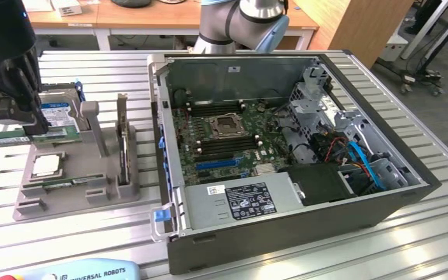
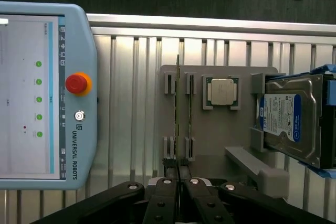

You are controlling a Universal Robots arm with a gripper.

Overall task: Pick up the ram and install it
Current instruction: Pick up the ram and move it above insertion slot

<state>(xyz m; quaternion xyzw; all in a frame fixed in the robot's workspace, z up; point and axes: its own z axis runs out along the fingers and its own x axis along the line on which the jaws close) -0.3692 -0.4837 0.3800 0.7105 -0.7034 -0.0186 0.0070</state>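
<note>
The ram [image 1: 59,136] [image 2: 178,108] was a long thin green board stick, seen edge-on from the wrist as a narrow dark line. The gripper [image 1: 35,129] [image 2: 178,174] had its black fingers pinched tight on it, over the gray holder tray [image 1: 84,172] [image 2: 220,145], above the pair of slot posts. I couldn't tell if the stick was clear of the slots.

On the tray, just beside the ram's slots, sat the square silver processor chip [image 1: 45,165] [image 2: 221,92] in its pocket. Past that, the hard drive [image 1: 56,112] [image 2: 294,119] stood tilted at the tray's far edge, metal shell with a blue-white label. The teach pendant [image 1: 76,271] [image 2: 47,98] lay off the tray's opposite side, pale blue-gray plastic with a red stop button.

The open computer case [image 1: 286,230] stood next to the tray, its dark sheet-metal wall between the tray and the green motherboard [image 1: 216,146] inside. Everything rested on a ribbed aluminium table [image 1: 68,233] [image 2: 131,77]. The tray was matte gray with blocky posts.
</note>
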